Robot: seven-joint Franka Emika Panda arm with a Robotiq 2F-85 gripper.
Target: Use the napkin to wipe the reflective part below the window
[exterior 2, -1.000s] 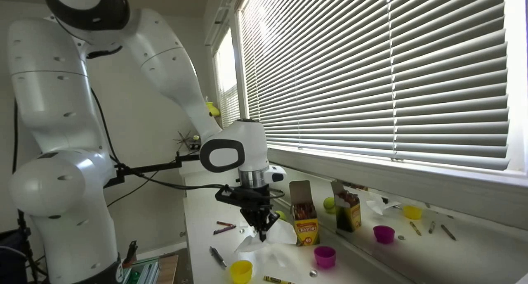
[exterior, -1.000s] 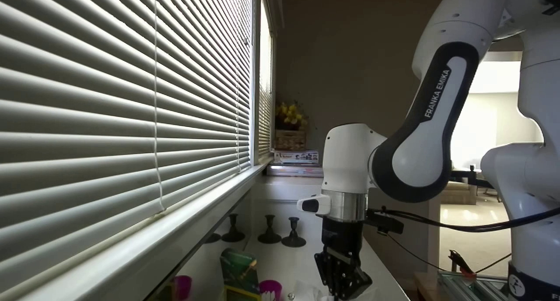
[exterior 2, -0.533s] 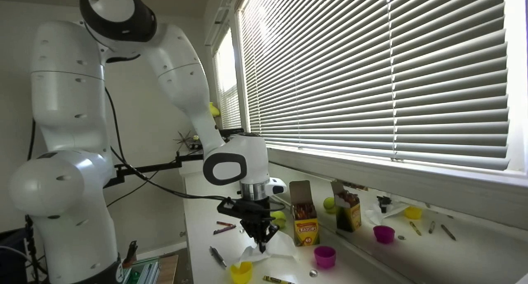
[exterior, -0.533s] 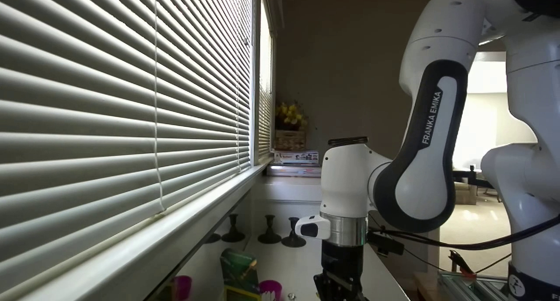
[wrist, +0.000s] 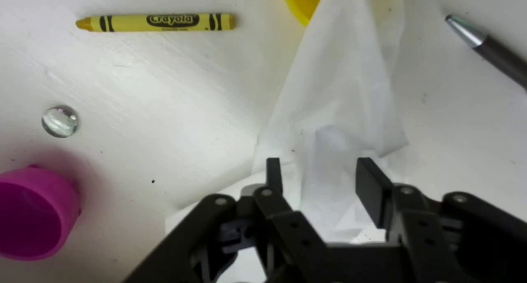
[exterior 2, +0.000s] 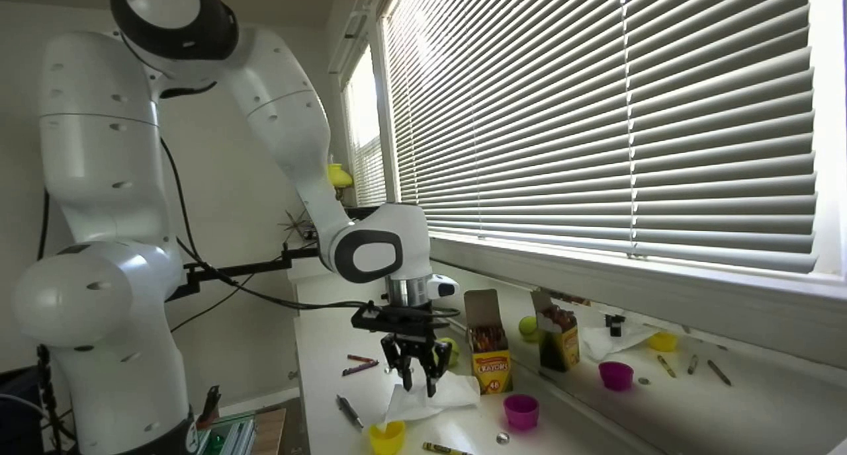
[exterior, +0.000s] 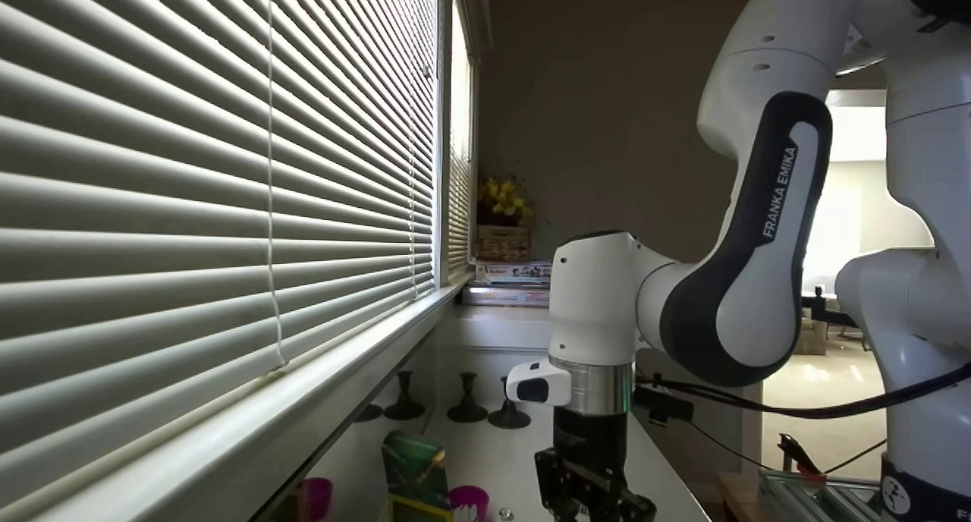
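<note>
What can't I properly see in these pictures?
Napkin: partly hidden by the gripper in the wrist view.
Yellow cup: cut off by the wrist view's top edge and partly covered by the napkin.
Pen: one end cut off by the wrist view's right edge.
Green ball: partly hidden behind the gripper in an exterior view.

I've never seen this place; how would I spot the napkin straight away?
From the big blind-covered window, look down to the white counter. There, beneath the robot's open gripper, lies the napkin, one end overlapping the yellow cup. Thin, creased and white, it is unlike the magenta cup, yellow crayon and dark pen.
</note>
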